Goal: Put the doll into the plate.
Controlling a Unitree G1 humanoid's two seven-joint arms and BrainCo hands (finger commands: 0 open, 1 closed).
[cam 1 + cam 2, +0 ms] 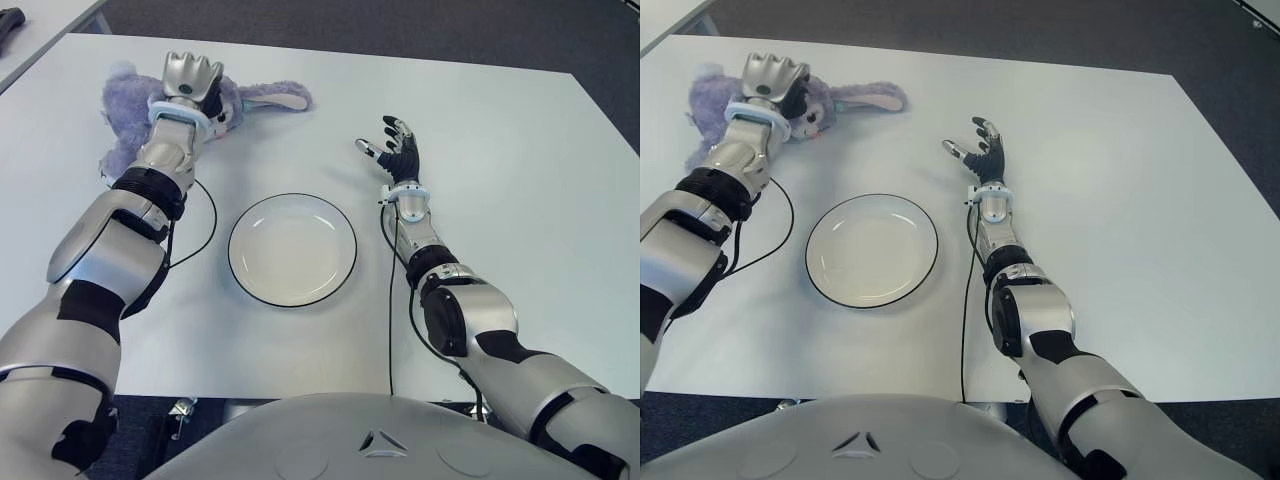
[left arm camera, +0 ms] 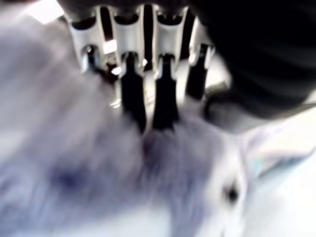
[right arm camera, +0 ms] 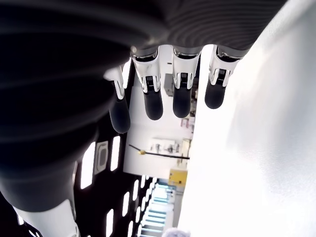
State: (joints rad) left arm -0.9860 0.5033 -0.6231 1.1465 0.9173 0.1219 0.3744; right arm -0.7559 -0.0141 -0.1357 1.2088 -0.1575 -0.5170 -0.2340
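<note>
Left hand (image 1: 192,78) sits on top of the purple plush rabbit doll (image 1: 128,108) at the far left of the white tabletop (image 1: 500,200), its silver knuckles over the doll's head. In the left wrist view the dark fingers (image 2: 133,98) press down into the fur, though whether they have actually closed around the doll cannot be told. The doll lies flat on the tabletop, one long ear (image 1: 275,99) stretched out to the right.

Nearer the robot, about mid-tabletop, is the white plate (image 1: 292,249) with a dark rim, well apart from the doll and holding nothing. A black cable (image 1: 205,225) loops on the tabletop just left of the plate.

Right hand (image 1: 397,148) shows to the right of the plate and slightly farther away, fingers loosely spread and holding nothing.
</note>
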